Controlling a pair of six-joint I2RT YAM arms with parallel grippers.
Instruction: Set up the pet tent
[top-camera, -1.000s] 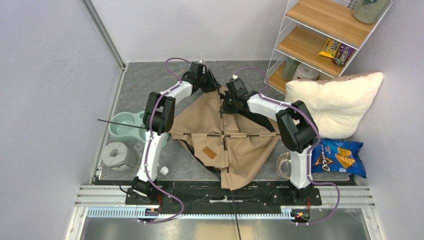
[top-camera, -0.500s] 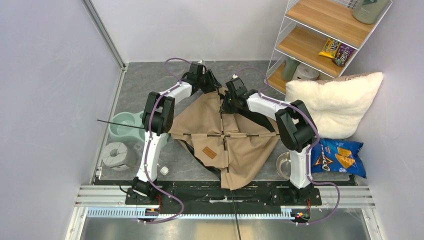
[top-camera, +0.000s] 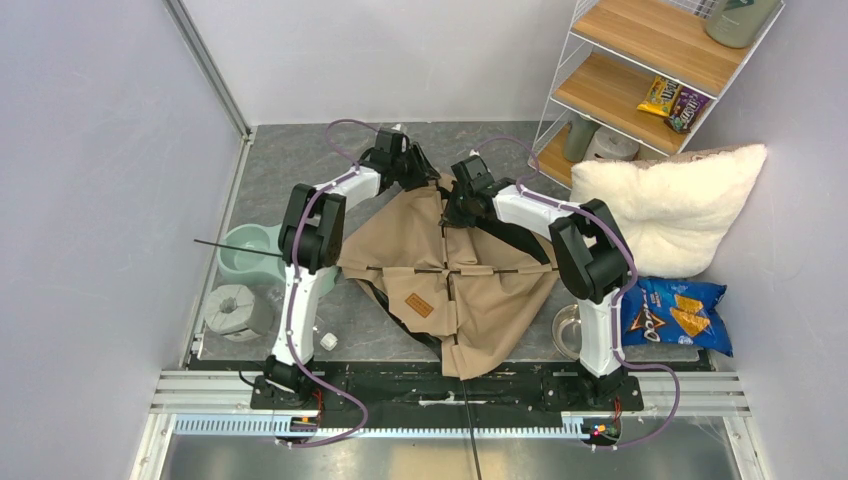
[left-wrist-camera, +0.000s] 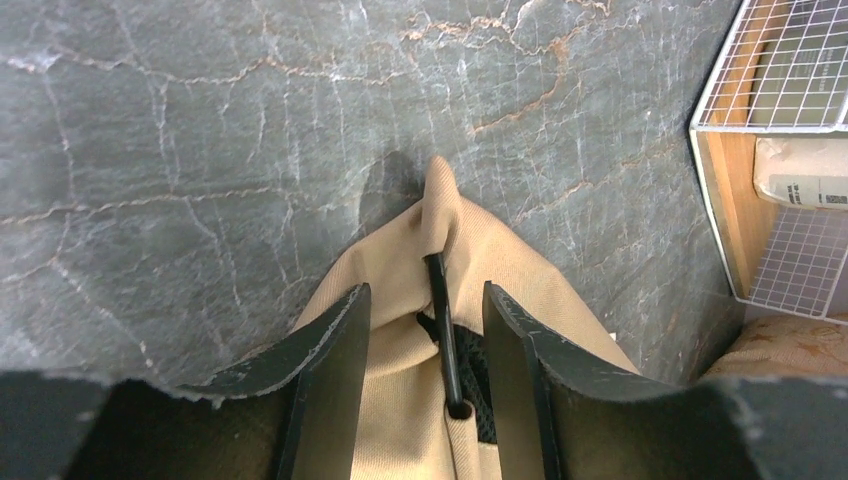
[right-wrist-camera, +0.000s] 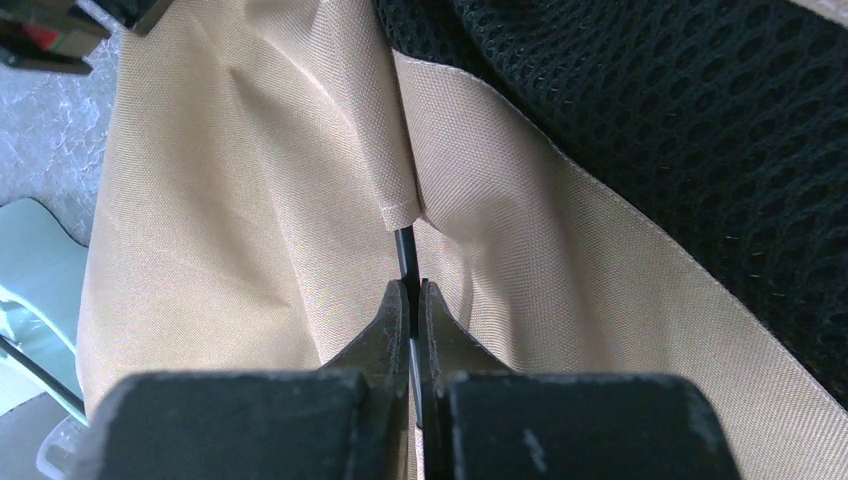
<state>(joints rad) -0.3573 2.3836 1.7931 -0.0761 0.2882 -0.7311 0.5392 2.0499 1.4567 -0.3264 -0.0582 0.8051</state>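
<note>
Fabric of the pet tent (top-camera: 470, 290) is seen collapsed mid-table from above. From the left wrist, the left gripper (left-wrist-camera: 425, 300) is spread astride a black pole (left-wrist-camera: 441, 330) at the tent's 12 o'clock corner. From the right wrist, the right gripper (right-wrist-camera: 411, 290) is clamped on a thin pole (right-wrist-camera: 404, 250).

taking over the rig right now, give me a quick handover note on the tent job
Left gripper: open, jaws either side of the pole end at the far corner of the pet tent, not gripping it.
Right gripper: shut on a thin black pole where it enters a fabric sleeve.
Tent: collapsed on the table between the arms, poles crossed over it.
Done: pole end appears tucked into the corner.
Left: tent not yet standing.
</note>
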